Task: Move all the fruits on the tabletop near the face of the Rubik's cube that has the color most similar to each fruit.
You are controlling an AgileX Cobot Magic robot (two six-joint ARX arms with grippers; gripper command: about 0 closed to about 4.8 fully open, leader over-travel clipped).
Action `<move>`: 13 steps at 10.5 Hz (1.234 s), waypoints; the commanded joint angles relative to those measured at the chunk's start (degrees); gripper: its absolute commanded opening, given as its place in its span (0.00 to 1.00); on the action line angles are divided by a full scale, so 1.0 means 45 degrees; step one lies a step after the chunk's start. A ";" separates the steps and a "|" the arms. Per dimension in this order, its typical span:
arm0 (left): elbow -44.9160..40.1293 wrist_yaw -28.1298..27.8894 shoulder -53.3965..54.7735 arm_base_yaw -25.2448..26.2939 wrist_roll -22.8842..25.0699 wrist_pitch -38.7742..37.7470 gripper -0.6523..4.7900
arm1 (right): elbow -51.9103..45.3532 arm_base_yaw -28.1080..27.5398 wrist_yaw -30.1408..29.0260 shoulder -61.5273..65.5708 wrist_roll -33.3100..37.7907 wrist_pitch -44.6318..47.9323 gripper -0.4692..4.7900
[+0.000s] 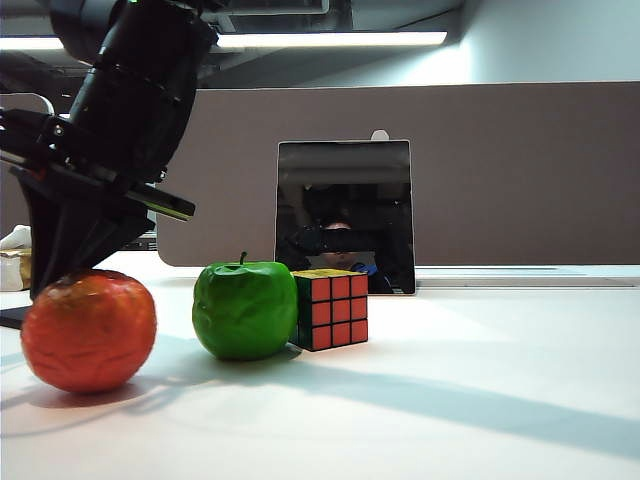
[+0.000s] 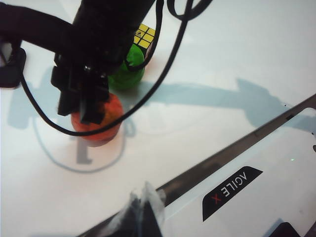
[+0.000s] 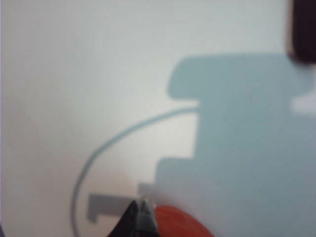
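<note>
The wrinkled orange-red fruit [image 1: 88,330] rests on the white tabletop [image 1: 450,390] at the left. The green apple [image 1: 244,308] stands to its right, against the left side of the Rubik's cube [image 1: 330,308], which shows a red-orange face towards the camera and a yellow top. My right gripper [image 1: 50,270] has reached across to the left and hovers just over the orange-red fruit [image 3: 177,224], its fingers [image 3: 142,217] shut beside it. From the left wrist view that arm covers part of the fruit [image 2: 98,126], with apple [image 2: 126,74] and cube [image 2: 144,37] beyond. My left gripper [image 2: 143,207] is shut, out of the exterior view.
A dark reflective panel [image 1: 345,215] stands upright behind the cube, in front of a brown partition [image 1: 520,170]. The robot's white base with its label [image 2: 232,190] lies under my left gripper. A pale box [image 1: 12,265] sits at the far left edge.
</note>
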 commanded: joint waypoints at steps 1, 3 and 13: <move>0.0049 0.0039 -0.0029 -0.0015 0.0053 0.0102 0.11 | 0.0029 0.0350 0.0505 -0.0015 0.0010 -0.2030 0.09; 0.0049 0.0039 -0.0029 -0.0015 0.0092 0.0107 0.11 | 0.0029 0.0364 0.0627 -0.0015 -0.0248 -0.2783 0.09; 0.0049 0.0044 -0.0029 -0.0015 0.0083 0.0539 0.11 | 0.0049 0.1336 0.2555 -0.0248 -0.0170 -0.3735 0.09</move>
